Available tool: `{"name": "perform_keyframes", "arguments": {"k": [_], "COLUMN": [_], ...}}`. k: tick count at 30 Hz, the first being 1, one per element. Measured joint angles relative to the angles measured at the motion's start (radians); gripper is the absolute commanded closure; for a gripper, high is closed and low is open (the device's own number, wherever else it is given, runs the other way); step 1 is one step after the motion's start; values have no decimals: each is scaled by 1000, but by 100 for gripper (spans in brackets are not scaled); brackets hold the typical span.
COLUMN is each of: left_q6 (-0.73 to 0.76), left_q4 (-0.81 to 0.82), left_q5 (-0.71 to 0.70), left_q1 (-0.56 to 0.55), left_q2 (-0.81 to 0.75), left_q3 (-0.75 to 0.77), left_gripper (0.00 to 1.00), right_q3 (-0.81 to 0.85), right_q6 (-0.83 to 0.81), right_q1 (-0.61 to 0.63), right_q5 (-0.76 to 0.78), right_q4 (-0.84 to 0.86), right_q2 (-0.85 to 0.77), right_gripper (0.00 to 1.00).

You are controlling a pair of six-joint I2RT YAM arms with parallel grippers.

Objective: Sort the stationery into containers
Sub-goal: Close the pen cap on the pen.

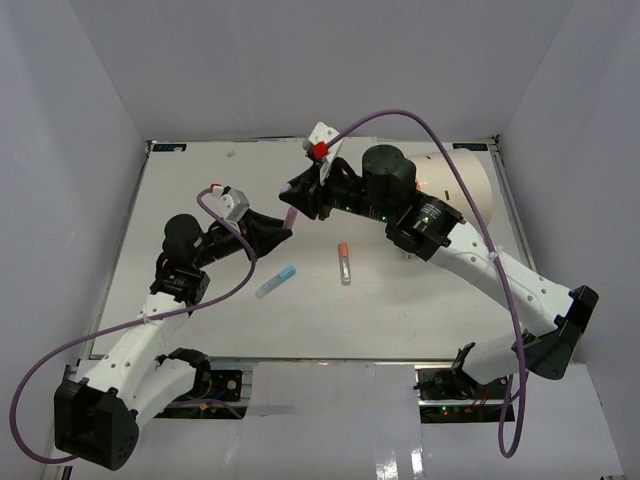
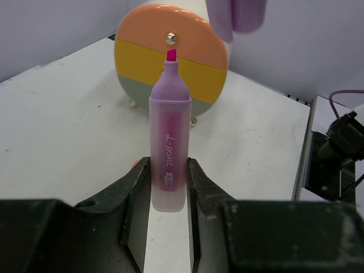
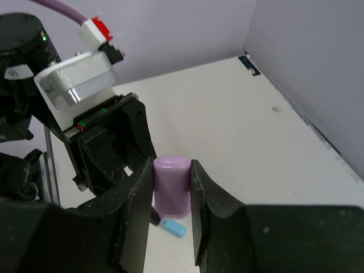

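White tabletop, boxed by pale grey walls. Cream drum at upper right of top view, partly behind right arm. In left wrist view, round face banded orange, yellow and grey-green, brass knob near top. At centre left of top view, left gripper clamped on purple highlighter: barrel upright between jaws, pink tip bare, pointing toward drum face. Just above it in frame, right gripper pinched on purple cap; cap near highlighter tip, not touching. Loose on table at centre, blue pen and orange-capped pen, apart from each other.
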Motion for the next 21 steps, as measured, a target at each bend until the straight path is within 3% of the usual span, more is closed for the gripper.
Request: {"name": "perform_keyframes", "arguments": {"k": [12,21], "left_q6": [-49,-151], "left_q4": [149,266], "left_q5": [136,142], "left_q1": [0,0], "left_q2": [9,1], "left_q3": [-22,-78], "left_gripper": [100,100], "right_q3": [-1,-173], "right_q6": [38,119], "right_q1": [-70,-92], "right_q5": [-190,-278], "right_q4": [175,315], "right_q2": [-20,-85], "right_gripper": [92,92]}}
